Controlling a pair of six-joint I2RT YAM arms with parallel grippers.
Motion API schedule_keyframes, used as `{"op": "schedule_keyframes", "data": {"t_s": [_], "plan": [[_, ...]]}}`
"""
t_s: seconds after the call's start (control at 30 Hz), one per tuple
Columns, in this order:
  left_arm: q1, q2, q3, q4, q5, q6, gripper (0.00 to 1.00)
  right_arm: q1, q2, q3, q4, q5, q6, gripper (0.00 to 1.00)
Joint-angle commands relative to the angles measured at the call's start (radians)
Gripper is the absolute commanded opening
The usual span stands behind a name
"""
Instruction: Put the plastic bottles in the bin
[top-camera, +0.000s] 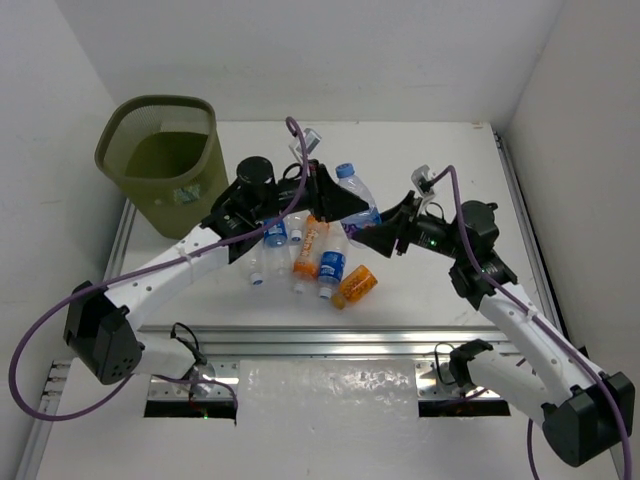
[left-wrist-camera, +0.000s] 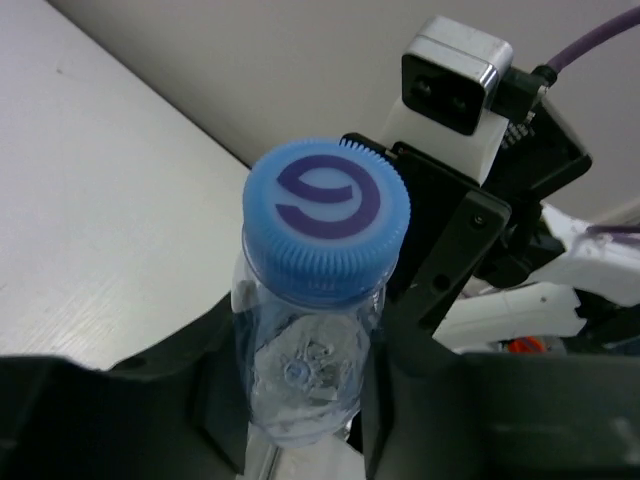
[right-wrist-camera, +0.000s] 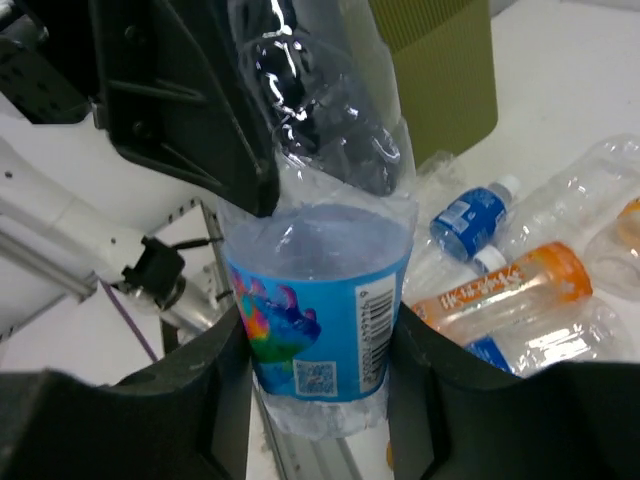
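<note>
One clear plastic bottle (top-camera: 354, 192) with a blue cap and a blue label is held above the table by both grippers. My left gripper (left-wrist-camera: 305, 370) is shut on its neck end just under the cap (left-wrist-camera: 325, 215). My right gripper (right-wrist-camera: 320, 370) is shut on the labelled lower part (right-wrist-camera: 320, 290). In the top view the left gripper (top-camera: 335, 205) and the right gripper (top-camera: 385, 232) meet at this bottle. Several more bottles lie on the table: an orange one (top-camera: 308, 248), a blue-labelled one (top-camera: 332, 262) and another orange one (top-camera: 357, 285). The olive-green bin (top-camera: 165, 165) stands at the far left.
A metal rail (top-camera: 330, 340) runs along the near table edge. White walls close in the table at the back and on both sides. In the right wrist view the bin (right-wrist-camera: 440, 70) stands behind the loose bottles (right-wrist-camera: 500, 290).
</note>
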Motion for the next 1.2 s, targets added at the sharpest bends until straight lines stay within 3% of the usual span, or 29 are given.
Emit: {"op": "schedule_keyframes", "data": {"t_s": [0.0,0.03,0.1,0.13,0.2,0.23,0.27,0.33,0.37,0.4,0.47,0.57,0.67,0.7,0.73,0.77,0.87,1.0,1.17], "plan": [[-0.014,0.026,0.015,0.153,0.027,-0.012,0.0,0.007,-0.016,0.023,0.122,-0.074,0.062,0.48],[-0.014,0.022,0.024,0.096,0.002,0.003,0.0,0.007,-0.025,0.015,0.117,-0.06,0.066,0.6],[-0.012,-0.006,0.073,-0.007,-0.091,0.043,0.0,0.005,-0.048,0.006,0.058,-0.013,0.05,0.99],[-0.012,-0.021,0.105,-0.08,-0.168,0.092,0.0,0.007,-0.071,0.015,0.013,0.026,0.037,0.99],[-0.011,-0.05,0.235,-0.344,-0.477,0.127,0.0,0.005,-0.09,0.055,-0.2,0.247,0.017,0.99],[-0.007,-0.053,0.294,-0.515,-0.734,0.146,0.0,0.005,-0.088,0.073,-0.272,0.326,0.022,0.99],[-0.004,-0.053,0.404,-0.588,-0.867,0.156,0.0,0.005,-0.082,0.092,-0.426,0.463,0.02,0.99],[0.046,-0.046,0.53,-0.744,-1.126,0.164,0.0,0.005,-0.047,0.148,-0.55,0.558,0.025,0.99],[0.102,-0.041,0.556,-0.769,-1.118,0.164,0.0,0.005,-0.036,0.161,-0.625,0.586,0.014,0.99],[0.25,-0.041,0.572,-0.782,-1.082,0.163,0.0,0.008,-0.025,0.179,-0.651,0.587,0.004,0.99],[0.442,-0.029,0.621,-0.82,-1.04,0.147,0.0,0.007,-0.016,0.175,-0.667,0.574,-0.009,0.99],[0.608,0.034,0.719,-0.889,-1.095,0.152,0.0,0.007,-0.013,0.164,-0.687,0.584,0.005,0.99],[0.722,0.12,0.776,-0.944,-1.127,0.161,0.13,0.014,0.014,0.158,-0.723,0.592,0.085,0.99],[0.746,0.137,0.773,-0.949,-1.12,0.161,0.32,0.046,0.021,0.146,-0.733,0.65,0.109,0.99],[0.762,0.164,0.756,-0.944,-1.088,0.163,0.45,0.074,0.027,0.136,-0.745,0.699,0.182,0.99],[0.79,0.172,0.741,-0.941,-1.077,0.16,0.71,0.149,0.034,0.118,-0.74,0.743,0.21,0.99],[0.806,0.195,0.69,-0.92,-1.041,0.154,0.99,0.264,0.079,0.113,-0.75,0.915,0.338,0.99],[0.804,0.175,0.67,-0.915,-0.994,0.181,1.0,0.364,0.151,0.089,-0.71,1.01,0.503,0.99],[0.76,0.082,0.626,-0.934,-0.982,0.241,1.0,0.442,0.303,0.139,-0.724,1.135,0.554,0.99]]}}
